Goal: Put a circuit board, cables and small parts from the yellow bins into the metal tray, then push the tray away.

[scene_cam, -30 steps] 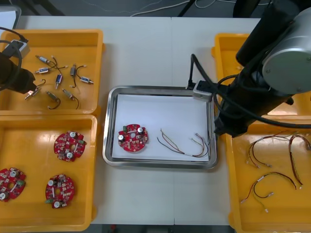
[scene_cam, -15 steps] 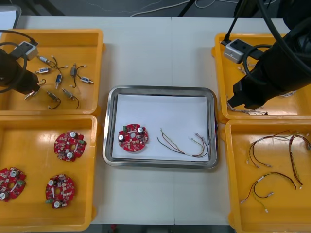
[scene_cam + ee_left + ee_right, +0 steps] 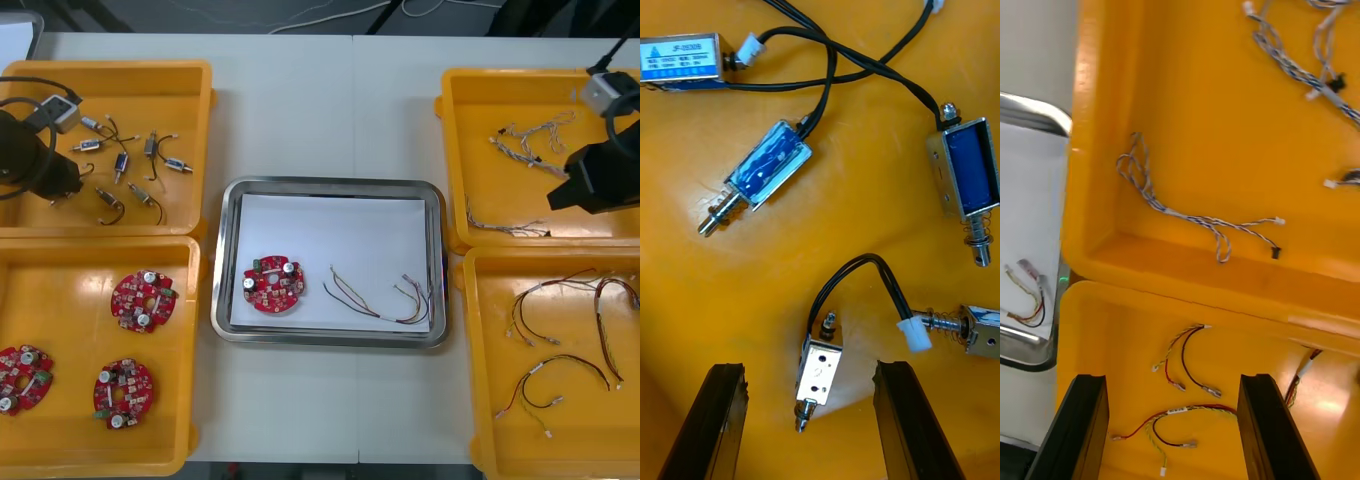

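Note:
The metal tray (image 3: 328,190), white inside, holds a round red circuit board (image 3: 273,284) and a red and yellow cable (image 3: 381,298). My left gripper (image 3: 814,442) is open, low over the far left yellow bin (image 3: 190,90). A small metal part (image 3: 818,371) with black leads lies between its fingers (image 3: 722,420), untouched. More small metal parts (image 3: 764,171) lie beyond it. My right gripper (image 3: 1174,439) is open and holds nothing. It hovers above the wall between the two right bins. Twisted blue and white cables (image 3: 1196,218) lie in the far right bin (image 3: 460,120).
The near left bin (image 3: 190,350) holds three more red circuit boards (image 3: 142,299). Red and yellow cables (image 3: 560,375) lie in the near right bin (image 3: 478,400). Bare table runs between the bins, beyond and in front of the tray.
My right arm has swung away from the tray's right edge, out to the right over the right bins. The left arm has shifted slightly over the small metal parts.

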Motion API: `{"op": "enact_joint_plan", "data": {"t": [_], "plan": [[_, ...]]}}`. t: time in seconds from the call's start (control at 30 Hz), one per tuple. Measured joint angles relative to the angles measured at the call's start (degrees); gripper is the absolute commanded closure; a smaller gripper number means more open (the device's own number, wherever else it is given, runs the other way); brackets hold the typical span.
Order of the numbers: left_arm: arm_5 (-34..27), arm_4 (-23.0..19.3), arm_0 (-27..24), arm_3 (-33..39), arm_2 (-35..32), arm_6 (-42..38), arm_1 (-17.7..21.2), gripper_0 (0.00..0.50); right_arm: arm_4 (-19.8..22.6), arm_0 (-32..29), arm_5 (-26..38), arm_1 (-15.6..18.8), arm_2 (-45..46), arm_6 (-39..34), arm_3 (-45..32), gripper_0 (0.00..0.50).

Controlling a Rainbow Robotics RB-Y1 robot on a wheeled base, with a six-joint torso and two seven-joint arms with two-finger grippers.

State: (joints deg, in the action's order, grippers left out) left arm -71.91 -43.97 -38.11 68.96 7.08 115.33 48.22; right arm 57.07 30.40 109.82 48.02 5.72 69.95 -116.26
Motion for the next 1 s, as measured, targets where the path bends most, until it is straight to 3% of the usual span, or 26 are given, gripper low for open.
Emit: {"op": "enact_joint_plan", "data": {"t": [0.43, 0.67, 1.0], "plan": [[1.4, 0.1, 0.0, -0.2, 0.9, 0.7, -0.8, 0.0, -9.1, -4.5, 0.0, 0.1, 5.0, -2.9, 0.0, 0.0], [1.9, 0.1, 0.0, -0.2, 1.3, 0.7, -0.8, 0.0, -9.0, -4.8, 0.0, 0.1, 5.0, -2.9, 0.0, 0.0], [2.6, 0.2, 0.0, -1.7, 1.3, 0.7, -0.8, 0.0, -4.5, -4.8, 0.0, 0.1, 5.0, -2.1, 1.9, 0.0]]}}
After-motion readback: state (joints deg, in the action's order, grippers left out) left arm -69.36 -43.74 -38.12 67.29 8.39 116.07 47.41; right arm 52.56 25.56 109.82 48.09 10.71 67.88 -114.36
